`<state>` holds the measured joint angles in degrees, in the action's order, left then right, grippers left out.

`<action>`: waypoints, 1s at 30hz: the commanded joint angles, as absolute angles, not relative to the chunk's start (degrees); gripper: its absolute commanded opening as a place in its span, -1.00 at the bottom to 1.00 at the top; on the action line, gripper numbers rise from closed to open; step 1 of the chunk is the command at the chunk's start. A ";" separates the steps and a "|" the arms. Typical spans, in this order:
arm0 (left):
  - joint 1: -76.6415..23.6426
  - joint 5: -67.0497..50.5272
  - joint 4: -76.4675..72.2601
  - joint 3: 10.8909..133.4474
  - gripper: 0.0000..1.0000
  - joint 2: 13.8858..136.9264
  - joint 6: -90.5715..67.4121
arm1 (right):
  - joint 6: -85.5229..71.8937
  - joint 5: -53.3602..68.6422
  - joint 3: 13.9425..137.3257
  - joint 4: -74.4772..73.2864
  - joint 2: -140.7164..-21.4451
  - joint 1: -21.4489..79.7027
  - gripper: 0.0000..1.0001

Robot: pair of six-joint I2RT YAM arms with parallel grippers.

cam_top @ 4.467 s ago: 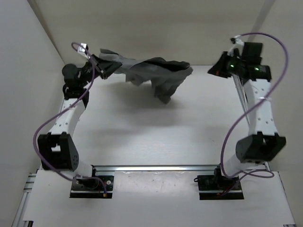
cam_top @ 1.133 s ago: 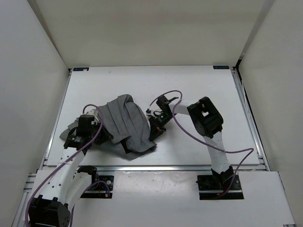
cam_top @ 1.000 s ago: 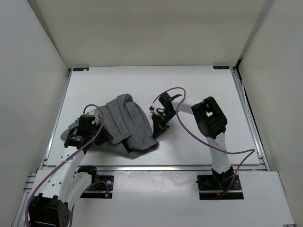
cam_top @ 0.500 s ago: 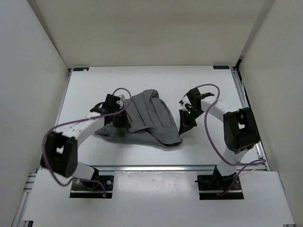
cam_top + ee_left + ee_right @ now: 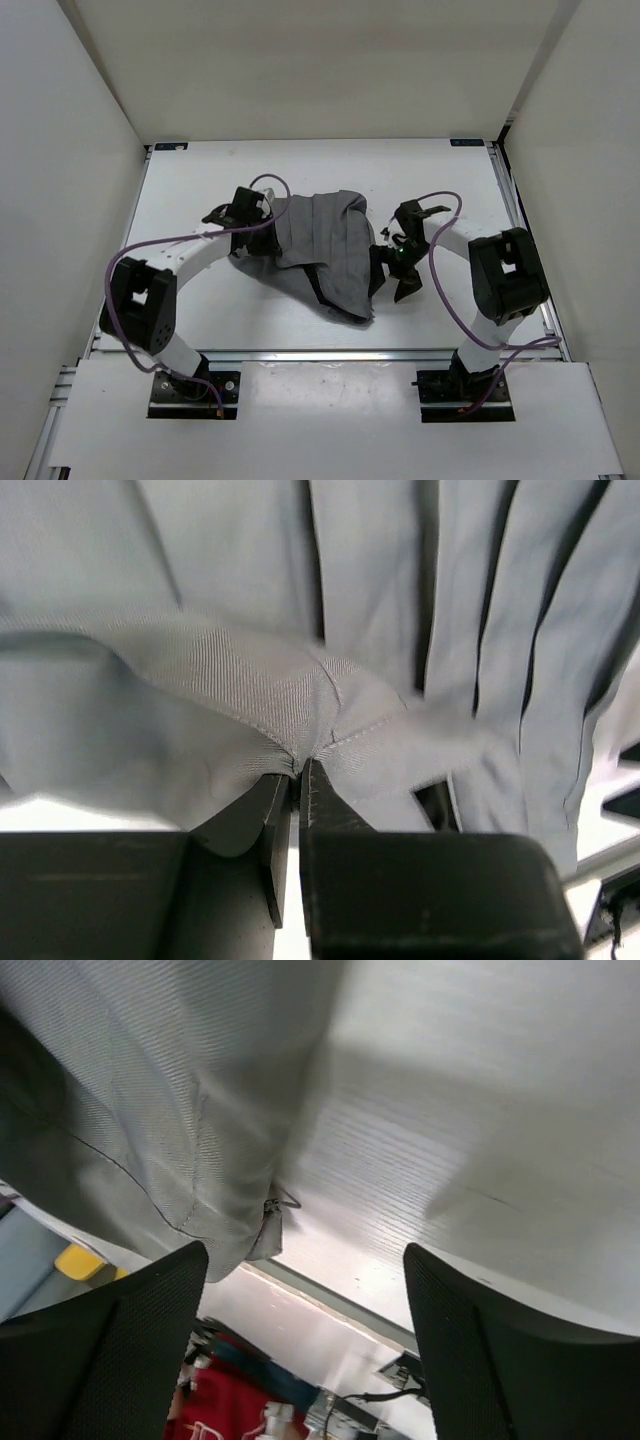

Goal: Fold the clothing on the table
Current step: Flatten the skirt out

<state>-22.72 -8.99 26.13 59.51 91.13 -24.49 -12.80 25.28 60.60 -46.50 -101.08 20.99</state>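
There's the left pincer clamped on a clothing fold, right pincer gaping wide beside the edge: 1 anchor only, so dragging could bunch it up.

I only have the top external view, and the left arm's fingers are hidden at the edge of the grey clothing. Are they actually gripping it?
Observer: Yes. The left wrist view shows the left fingers shut on a pinch of the clothing, right at a stitched hem.
Operator: And the right side?
Observer: In the right wrist view the right fingers stand wide apart, with nothing clamped between them.
Operator: Anything close to them?
Observer: A small metal fastener, perhaps a zip pull, sticks out from the clothing's edge over the table.
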 commanded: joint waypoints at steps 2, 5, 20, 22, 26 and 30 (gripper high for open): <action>-24.69 -10.28 24.26 51.09 -1.00 82.19 -28.38 | -14.14 27.06 60.92 -44.84 -99.93 19.51 0.72; -26.28 -10.02 23.99 47.30 -1.00 77.62 -31.19 | -17.30 28.91 60.20 -40.97 -100.54 20.21 0.69; -22.76 -11.51 28.30 44.30 -1.00 70.67 -28.92 | -33.83 32.08 47.82 -27.25 -98.53 26.53 -0.27; -22.76 -12.04 27.78 43.42 -1.00 70.58 -29.09 | -34.80 32.78 46.50 -25.84 -98.44 26.89 -0.35; -19.79 -14.59 28.82 43.59 -1.00 70.40 -27.08 | -36.04 28.84 47.54 -25.22 -95.38 25.06 -1.00; -10.22 -20.90 32.16 52.26 -1.00 73.11 -21.80 | -31.65 20.05 57.11 -33.21 -94.39 17.86 -1.00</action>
